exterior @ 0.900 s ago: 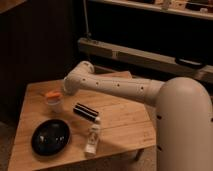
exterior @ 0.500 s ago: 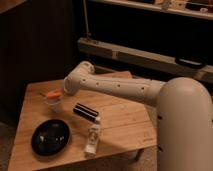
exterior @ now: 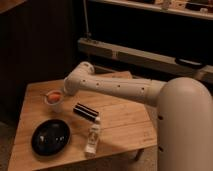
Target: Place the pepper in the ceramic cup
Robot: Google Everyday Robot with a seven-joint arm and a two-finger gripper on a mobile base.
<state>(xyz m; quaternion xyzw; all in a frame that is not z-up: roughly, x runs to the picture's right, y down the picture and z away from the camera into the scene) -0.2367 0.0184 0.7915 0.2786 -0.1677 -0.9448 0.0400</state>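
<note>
Arm (exterior: 120, 89) reaches across the desk (exterior: 125, 125); end effector (exterior: 68, 90) at its tip, just beside the ceramic cup (exterior: 54, 104) — grip state cannot be told. Pepper (exterior: 53, 95) sits in the cup's mouth — risk: a sideways pull-away clips the rim, tipping the cup or spilling the pepper

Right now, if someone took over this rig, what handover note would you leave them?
Pincer: hidden behind the arm's rounded end, just up and right of the ceramic cup.
Pepper: sitting in the cup's mouth, on the left side of the table.
Done: pepper looks placed.
Left: confirm it is released, then probably draw the arm clear of the cup.
</note>
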